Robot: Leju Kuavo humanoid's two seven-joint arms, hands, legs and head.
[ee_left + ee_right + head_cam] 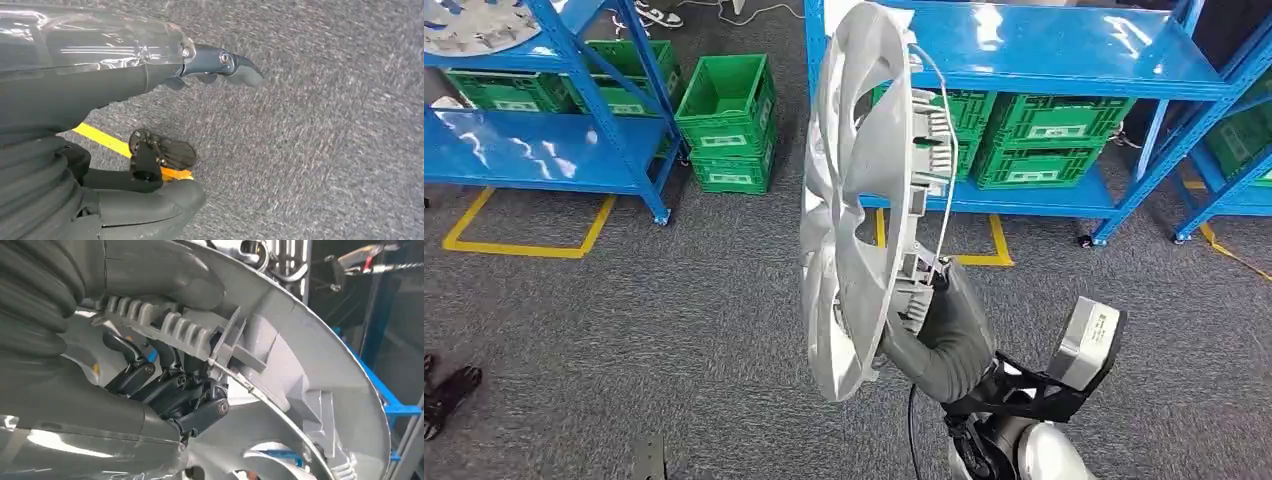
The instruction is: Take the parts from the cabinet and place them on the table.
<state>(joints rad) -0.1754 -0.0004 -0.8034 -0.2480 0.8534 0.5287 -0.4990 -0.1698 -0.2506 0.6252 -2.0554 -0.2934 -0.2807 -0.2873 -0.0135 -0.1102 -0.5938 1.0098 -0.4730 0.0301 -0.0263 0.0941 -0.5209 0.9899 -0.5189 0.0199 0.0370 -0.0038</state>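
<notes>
A silver wheel cover (854, 200) stands upright and edge-on in front of me, over the grey carpet. My right hand (939, 330) grips it at its lower back rim, where ribbed clips and a wire ring run around the inside. In the right wrist view the dark fingers (185, 390) curl under the ribbed clip strip and the thumb (165, 280) presses on the wheel cover's rim (320, 355). My left hand (100, 100) hangs over the carpet with its fingers (225, 62) stretched out, apart from the thumb (150, 210), holding nothing.
A blue shelf rack (1044, 50) with green crates (1049, 140) under it stands ahead. A second blue rack (534, 140) at the left carries another wheel cover (474, 25). Stacked green crates (729, 120) sit between them. Yellow tape (524, 245) marks the carpet.
</notes>
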